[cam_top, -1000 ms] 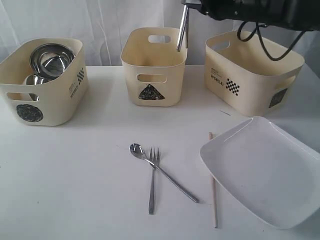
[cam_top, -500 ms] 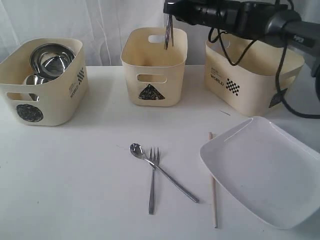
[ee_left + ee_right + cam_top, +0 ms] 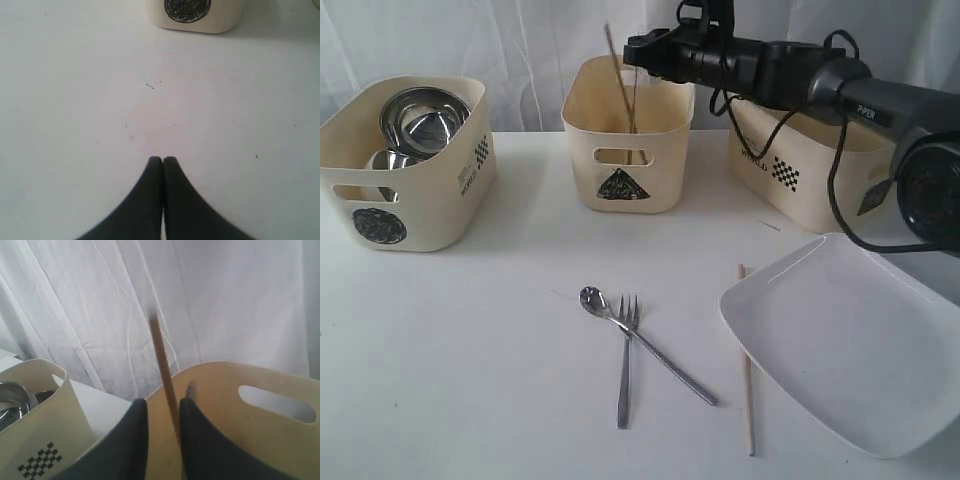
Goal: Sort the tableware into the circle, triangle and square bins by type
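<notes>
Wooden chopstick [image 3: 620, 80] leans in the twelve-o'clock triangle bin [image 3: 585, 170], seemingly loose between the right gripper's [image 3: 163, 402] parted jaws; left gripper [image 3: 163, 160] clenched, empty.

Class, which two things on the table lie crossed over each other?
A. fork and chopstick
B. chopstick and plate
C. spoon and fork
C: the spoon handle crosses the fork just below its tines, while the chopstick lies apart from both.

Lab: white table [image 3: 460, 360], curtain backdrop [image 3: 520, 40]
</notes>
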You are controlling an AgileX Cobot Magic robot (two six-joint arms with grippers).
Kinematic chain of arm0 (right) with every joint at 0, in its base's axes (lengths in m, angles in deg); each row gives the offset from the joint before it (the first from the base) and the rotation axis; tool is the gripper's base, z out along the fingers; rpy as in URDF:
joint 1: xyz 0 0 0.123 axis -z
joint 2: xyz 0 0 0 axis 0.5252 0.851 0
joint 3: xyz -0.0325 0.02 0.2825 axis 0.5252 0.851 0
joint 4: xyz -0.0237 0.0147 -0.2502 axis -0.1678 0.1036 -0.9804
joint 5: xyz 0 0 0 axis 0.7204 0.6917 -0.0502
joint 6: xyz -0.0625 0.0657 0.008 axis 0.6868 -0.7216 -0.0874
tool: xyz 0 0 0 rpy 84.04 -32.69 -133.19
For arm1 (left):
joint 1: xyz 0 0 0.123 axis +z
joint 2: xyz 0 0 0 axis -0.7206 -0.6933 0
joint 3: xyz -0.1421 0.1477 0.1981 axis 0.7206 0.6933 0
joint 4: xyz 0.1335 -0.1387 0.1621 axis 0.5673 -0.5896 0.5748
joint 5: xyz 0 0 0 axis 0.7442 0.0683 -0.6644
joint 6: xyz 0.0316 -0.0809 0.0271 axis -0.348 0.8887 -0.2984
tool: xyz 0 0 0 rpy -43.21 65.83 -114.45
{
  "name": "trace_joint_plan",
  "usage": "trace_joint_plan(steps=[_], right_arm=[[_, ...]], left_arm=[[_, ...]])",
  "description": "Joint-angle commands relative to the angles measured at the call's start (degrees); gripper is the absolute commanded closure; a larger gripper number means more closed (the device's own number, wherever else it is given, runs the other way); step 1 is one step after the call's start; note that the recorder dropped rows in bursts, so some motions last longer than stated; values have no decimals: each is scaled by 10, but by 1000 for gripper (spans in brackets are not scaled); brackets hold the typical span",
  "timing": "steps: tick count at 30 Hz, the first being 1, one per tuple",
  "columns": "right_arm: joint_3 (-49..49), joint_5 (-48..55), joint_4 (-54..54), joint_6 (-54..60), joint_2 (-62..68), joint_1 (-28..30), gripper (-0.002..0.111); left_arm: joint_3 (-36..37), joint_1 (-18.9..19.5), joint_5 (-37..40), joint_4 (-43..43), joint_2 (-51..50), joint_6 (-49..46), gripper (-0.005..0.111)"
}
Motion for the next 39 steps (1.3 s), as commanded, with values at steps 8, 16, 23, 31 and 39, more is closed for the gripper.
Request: trace_joint_plan(steps=[8, 16, 23, 31, 39], right_arm=[[-5, 113, -200, -239, -42, 7, 77], [-5, 234, -785, -657, -145, 32, 108], [61, 361, -801, -748, -241, 30, 108], [312, 417, -758, -749, -302, -113, 108], [405, 301, -825, -749, -242, -167, 104]], left_arm=[[3, -4, 2, 0, 3, -1, 107], [3, -4, 2, 0, 3, -1, 107], [3, -4, 2, 0, 3, -1, 107], [3, -4, 2, 0, 3, -1, 107], [3, -4, 2, 0, 3, -1, 107]])
